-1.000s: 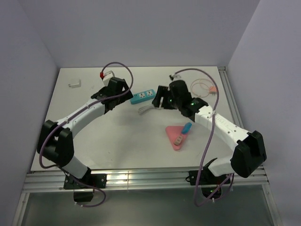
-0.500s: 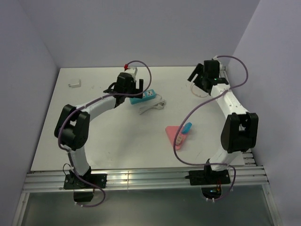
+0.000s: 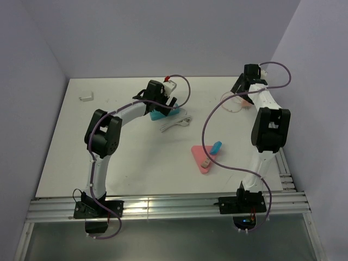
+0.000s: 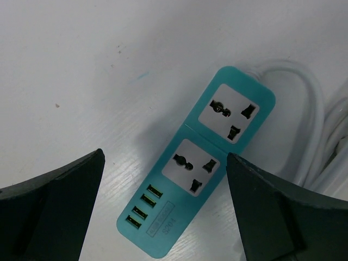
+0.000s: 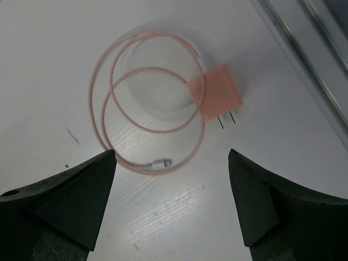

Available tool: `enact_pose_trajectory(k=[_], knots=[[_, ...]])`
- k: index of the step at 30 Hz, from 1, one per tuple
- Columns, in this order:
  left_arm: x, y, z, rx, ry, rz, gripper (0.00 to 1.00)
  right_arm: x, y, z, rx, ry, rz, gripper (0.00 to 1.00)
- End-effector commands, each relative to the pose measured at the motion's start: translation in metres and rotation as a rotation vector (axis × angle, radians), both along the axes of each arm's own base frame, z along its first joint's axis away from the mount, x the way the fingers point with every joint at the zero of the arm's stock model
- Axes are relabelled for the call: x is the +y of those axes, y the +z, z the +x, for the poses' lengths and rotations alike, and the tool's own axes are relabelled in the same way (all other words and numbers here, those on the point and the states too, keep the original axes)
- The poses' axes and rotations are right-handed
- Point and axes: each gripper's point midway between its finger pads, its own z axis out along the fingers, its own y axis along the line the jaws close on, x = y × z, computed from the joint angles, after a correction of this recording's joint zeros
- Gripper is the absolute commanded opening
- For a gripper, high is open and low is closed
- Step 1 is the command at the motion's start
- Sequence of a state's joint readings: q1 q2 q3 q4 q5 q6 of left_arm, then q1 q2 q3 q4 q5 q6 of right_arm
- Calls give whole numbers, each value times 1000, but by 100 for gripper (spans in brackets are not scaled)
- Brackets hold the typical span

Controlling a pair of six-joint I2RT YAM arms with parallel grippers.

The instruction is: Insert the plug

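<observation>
Top view, layout: a white table [image 3: 109,157] between pale walls, with both arms stretched toward its far side, well apart from each other.
Top view, left arm: the left gripper [image 3: 162,103] hangs over a teal power strip [image 3: 157,115], seemingly placed to steady it.
Top view, right arm: the right gripper [image 3: 238,87] hovers above a coiled pink cable [image 3: 231,106] near the far right edge. Its plug [image 5: 215,93] is hard to pick out from up here.
Top view, surroundings: a white cord [image 3: 176,122] trails from the strip. A pink wedge [image 3: 201,159] and a small blue piece [image 3: 216,147] lie mid-table, nearer the front edge than the plug and the strip. A small white item [image 3: 85,98] sits far left.
Left wrist view, tool: jaws spread wide and holding nothing, the dark fingers [image 4: 49,206] on either side of the strip.
Left wrist view, strip: it lies flat and slanted, two sockets [image 4: 197,166] facing up, four USB ports [image 4: 144,206] at its near end. The sockets are unblocked.
Right wrist view, tool: jaws apart and empty, above the cable and not touching it.
Right wrist view, plug: a pink square block lying flat on the table, two prongs [image 5: 228,119] pointing toward the camera, cable looped to its left.
Right wrist view, obstacle: a metal rail [image 5: 321,43] runs just beside the plug, likely crowding a grasp from that side.
</observation>
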State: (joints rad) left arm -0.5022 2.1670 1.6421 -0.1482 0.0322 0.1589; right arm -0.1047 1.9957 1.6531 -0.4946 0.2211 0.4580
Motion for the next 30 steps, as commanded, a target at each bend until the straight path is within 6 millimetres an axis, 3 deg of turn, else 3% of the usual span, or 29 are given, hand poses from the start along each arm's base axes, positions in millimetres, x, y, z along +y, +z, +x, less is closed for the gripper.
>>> enact_pose_trajectory(k=[1, 2, 4, 5, 9, 13, 19, 21, 30], knots=[[-3, 16, 14, -70, -55, 19, 100, -19, 5, 13, 35, 4, -83, 91], [-4, 17, 16, -75, -52, 13, 100, -23, -10, 15, 73, -3, -88, 91], [-5, 20, 18, -91, -53, 4, 99, -31, -13, 23, 82, -10, -88, 91], [-5, 21, 20, -96, -49, 1, 99, -33, -29, 26, 109, -5, -72, 90], [-7, 25, 24, -107, -45, -26, 100, -50, -36, 37, 129, -15, -73, 90], [-6, 25, 27, -116, -39, -38, 100, -59, -49, 35, 185, -36, -90, 90], [4, 6, 37, -59, 4, -24, 100, -52, -72, 34, 229, -5, -7, 85], [9, -6, 37, -29, 19, 4, 99, -52, -71, 34, 229, -8, -3, 84], [14, -7, 39, -13, 61, 6, 100, -42, -78, 33, 265, 7, 54, 65]])
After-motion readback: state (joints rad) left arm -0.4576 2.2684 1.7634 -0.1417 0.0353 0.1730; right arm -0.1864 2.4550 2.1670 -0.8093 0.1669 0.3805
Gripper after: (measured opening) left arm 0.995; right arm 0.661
